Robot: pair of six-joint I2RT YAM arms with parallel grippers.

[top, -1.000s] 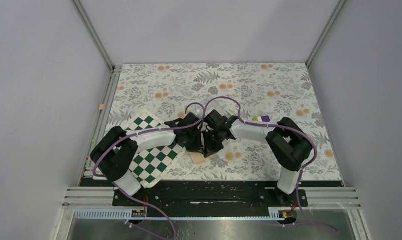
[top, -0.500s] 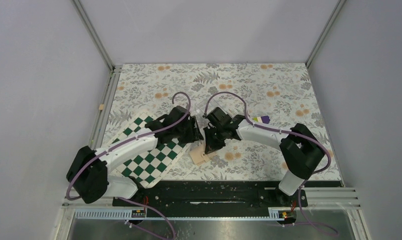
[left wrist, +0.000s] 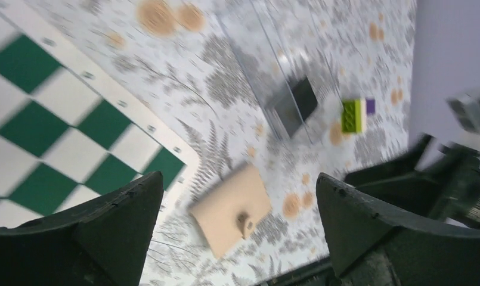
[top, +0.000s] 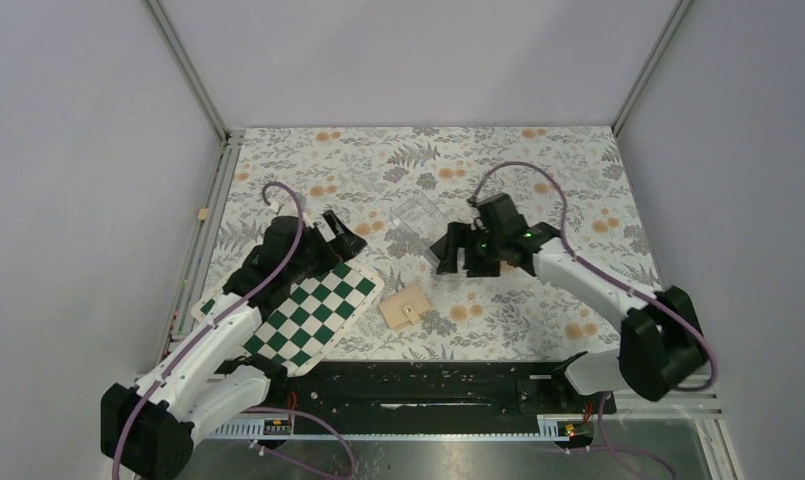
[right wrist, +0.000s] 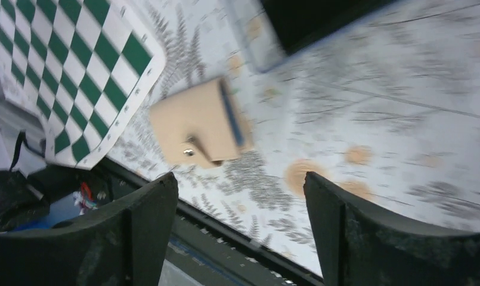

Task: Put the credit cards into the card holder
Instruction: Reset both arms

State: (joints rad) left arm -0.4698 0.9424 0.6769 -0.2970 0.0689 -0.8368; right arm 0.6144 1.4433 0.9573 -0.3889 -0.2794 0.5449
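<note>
Card holder (top: 406, 306) lies shut; tan w/ clasp tab, blue edge.

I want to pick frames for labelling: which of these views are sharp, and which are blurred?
Top external: sharp and evenly lit, the card holder crisp. Left wrist: motion blur smears the chequered board and softens the card holder. Right wrist: blurred too, with streaks across the floral cloth, though the clasp is readable.

Black-and-white arms (top: 216, 342), purple cables (top: 518, 164)

Card holder (top: 405, 305) unobstructed above; chequered board (top: 308, 318) just left, clear box (top: 416, 218) beyond.
</note>
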